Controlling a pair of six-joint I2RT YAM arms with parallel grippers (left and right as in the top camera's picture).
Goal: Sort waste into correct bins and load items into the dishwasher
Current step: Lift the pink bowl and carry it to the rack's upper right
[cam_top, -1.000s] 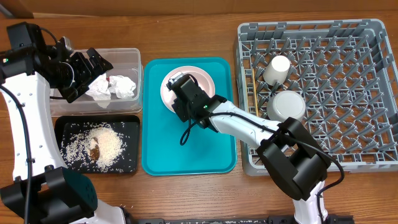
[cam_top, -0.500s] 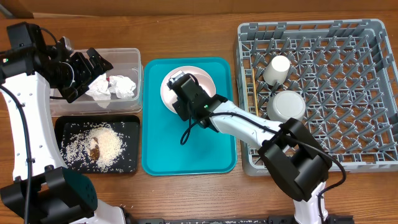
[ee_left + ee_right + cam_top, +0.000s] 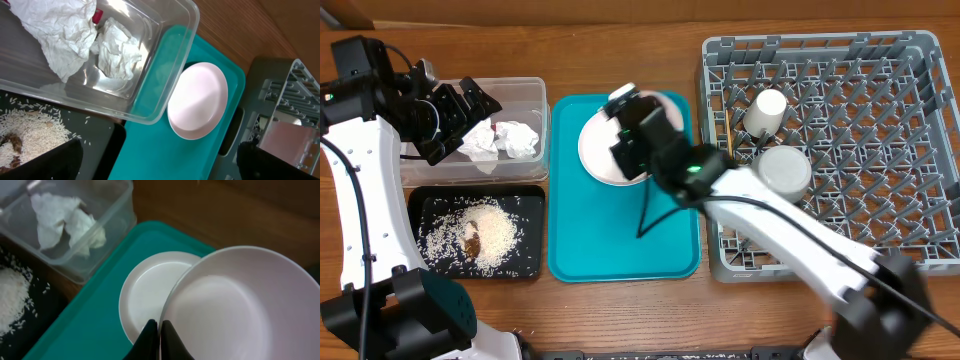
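My right gripper [image 3: 159,325] is shut on the near rim of the pink bowl [image 3: 240,305] and holds it tilted well above the pale pink plate [image 3: 145,292]. The plate [image 3: 595,155] lies at the far end of the teal tray [image 3: 620,250]. My left gripper [image 3: 155,165] stands wide open with nothing in it, over the clear tub [image 3: 535,90]. Crumpled napkins [image 3: 505,138] and a red wrapper [image 3: 96,15] lie in that tub. Rice [image 3: 485,235] and a brown scrap [image 3: 472,243] lie in the black tray [image 3: 525,255].
The grey dish rack [image 3: 880,130] fills the right side. At its left edge it holds a cream cup [image 3: 767,108], a grey-white bowl [image 3: 785,170] and chopsticks [image 3: 732,150]. My right arm reaches across the rack's near left corner.
My right gripper closed on the bowl's rim and has raised it off the plate, swinging up and to the right. The left arm has not moved.
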